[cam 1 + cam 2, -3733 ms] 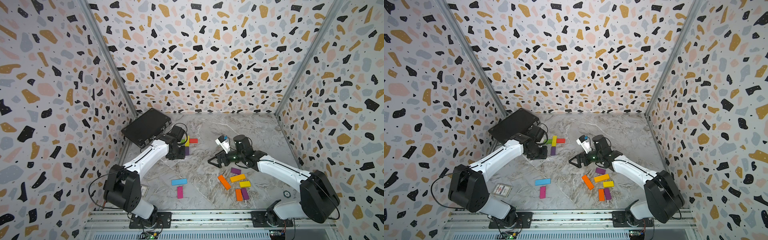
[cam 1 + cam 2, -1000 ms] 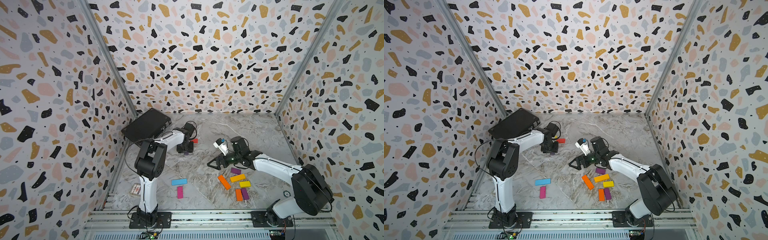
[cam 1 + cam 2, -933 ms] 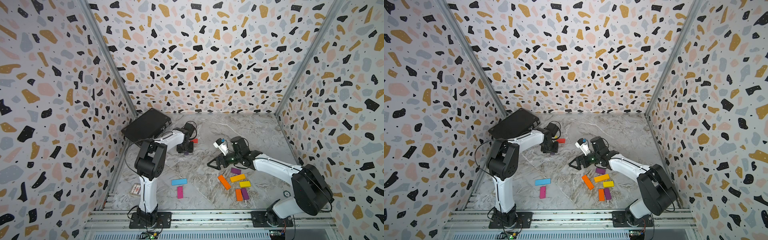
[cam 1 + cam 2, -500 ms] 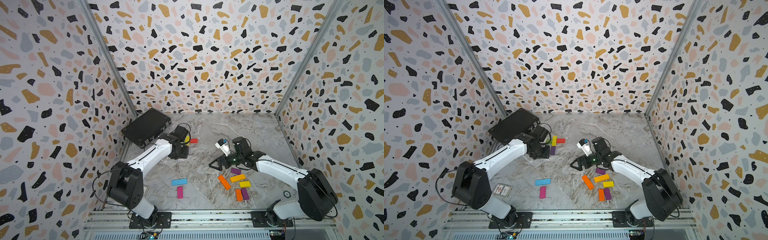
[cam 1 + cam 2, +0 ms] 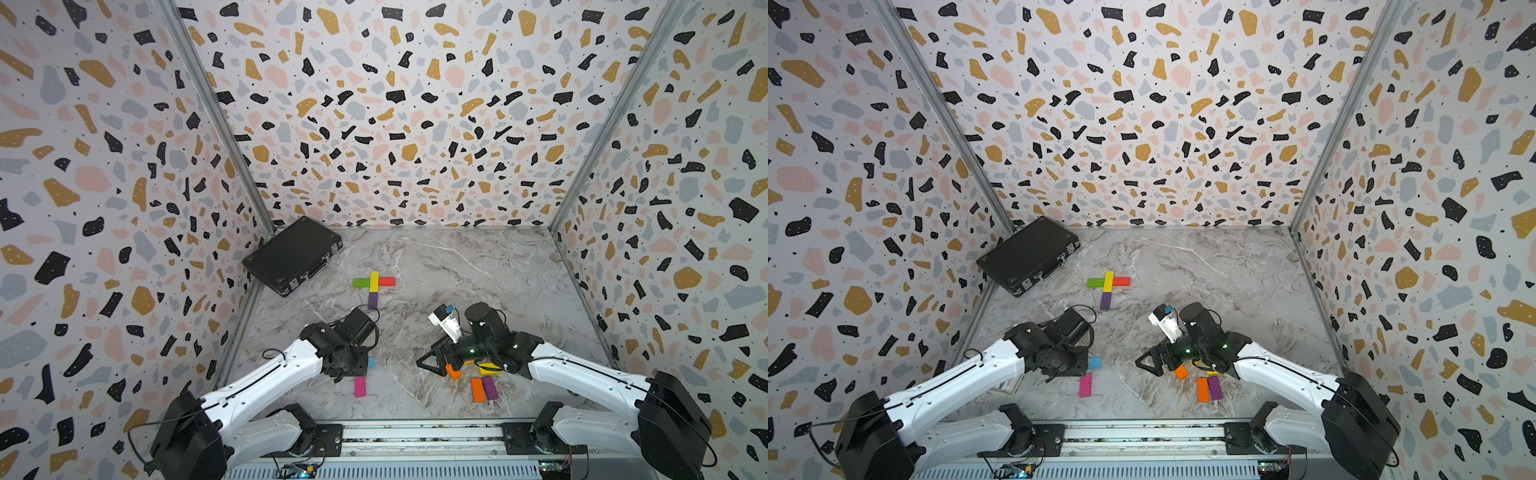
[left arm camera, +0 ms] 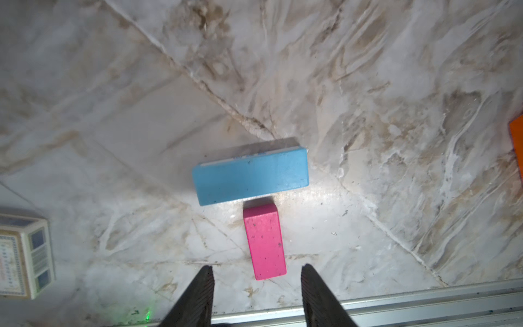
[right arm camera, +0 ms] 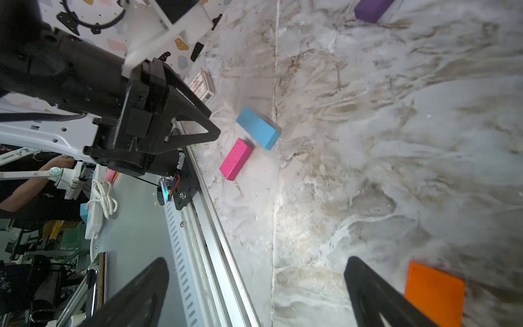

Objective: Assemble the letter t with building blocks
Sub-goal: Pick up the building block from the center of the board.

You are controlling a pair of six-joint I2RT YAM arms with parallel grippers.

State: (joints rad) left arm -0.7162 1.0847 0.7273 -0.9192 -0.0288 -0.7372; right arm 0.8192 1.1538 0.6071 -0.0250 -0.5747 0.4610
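Letter so far: green block, yellow block and red block form a crossbar, the yellow one running through it; purple block continues the stem; all lie flat near the black case, on its table-centre side; the stem looks short, so more pieces seem needed
Next pieces: blue block and pink block lie well apart from the black case, toward the front rail; pink's end almost meets blue's long side
Left gripper: hovers above the pink block, jaws parted and empty; they straddle its narrow width, probably to pinch across the long sides
Right gripper: spread fully wide, holding nothing; farther from the black case than the left one, beside an orange block; likely parked near the spares
Spare pile: a second orange block and a second purple block lie side by side, farthest from the black case
Card box: small printed box, on the black case's side of the table, by the front rail
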